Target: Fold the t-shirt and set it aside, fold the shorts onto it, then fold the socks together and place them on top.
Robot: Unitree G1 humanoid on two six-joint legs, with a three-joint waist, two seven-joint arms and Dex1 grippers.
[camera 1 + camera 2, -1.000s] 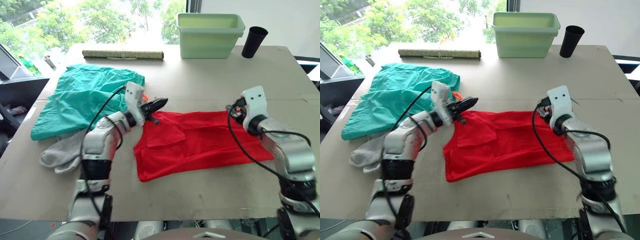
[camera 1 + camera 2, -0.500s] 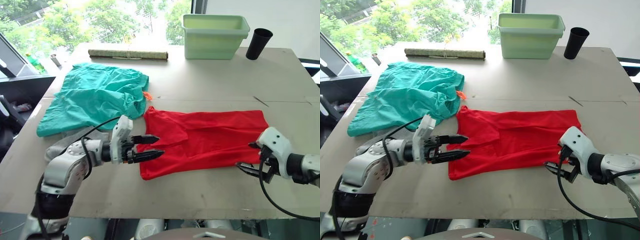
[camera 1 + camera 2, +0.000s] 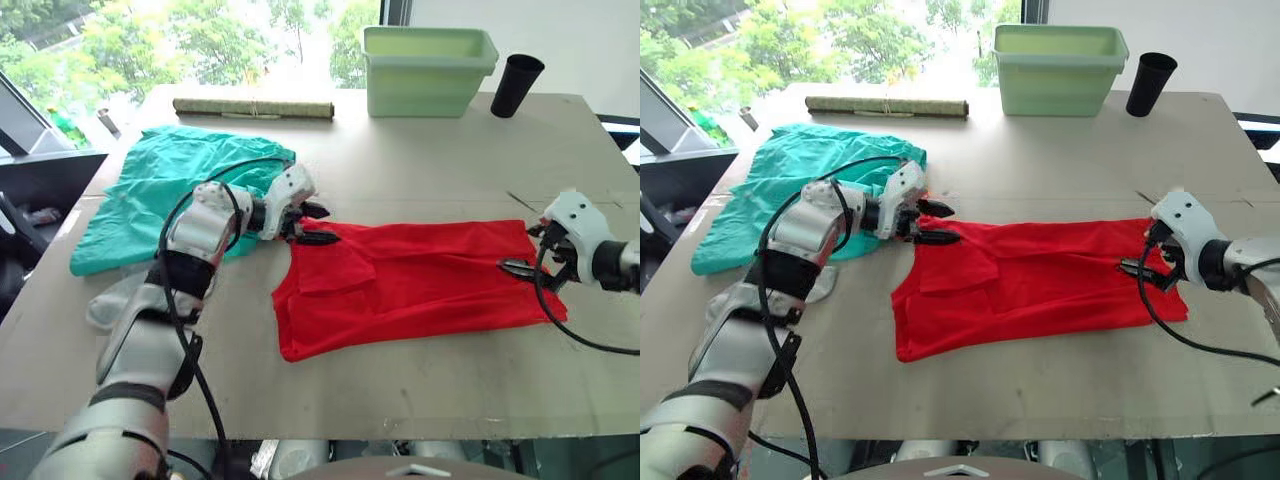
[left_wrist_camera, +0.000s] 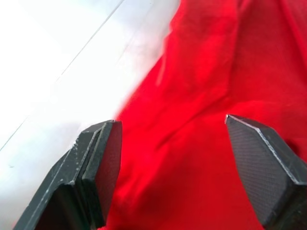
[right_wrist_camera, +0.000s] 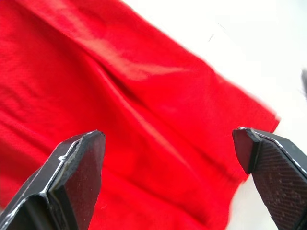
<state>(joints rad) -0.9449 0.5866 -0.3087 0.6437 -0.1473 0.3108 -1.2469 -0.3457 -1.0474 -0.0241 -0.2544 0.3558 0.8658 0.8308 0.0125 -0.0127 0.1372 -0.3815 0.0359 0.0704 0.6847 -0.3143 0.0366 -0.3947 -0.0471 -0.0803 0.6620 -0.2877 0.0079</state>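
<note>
Left eye view: t-shirt (image 3: 410,280) lies spread flat in a long strip across the middle of the surface (image 3: 420,170), not yet a tidy fold. Left gripper (image 3: 312,224) sits at the shirt's far-left corner, fingers released, nothing pinched. Right gripper (image 3: 522,270) sits at the right end over the cloth, fingers also apart. Shorts (image 3: 180,190) crumpled to the left, socks (image 3: 112,300) near the left edge, partly behind the left arm. Risk: thin fabric, so a pinch at the corner may catch one layer only and the fold drags crooked; the left fingers are near the shorts' edge and could snag them too. Green bin (image 3: 430,70) at the far side: inside not visible from here, cannot tell contents. Black cup (image 3: 517,86) beside it, contents not visible either.

Right eye view: same layout; shirt's left end just beside the shorts, orange cord (image 3: 926,196) near the left fingers.

Left wrist view: fingers (image 4: 96,158) wide apart, red cloth between them, shirt edge meeting bare surface.

Right wrist view: fingers (image 5: 79,167) wide apart over red cloth near its end; closing too shallow could miss the hem.
</note>
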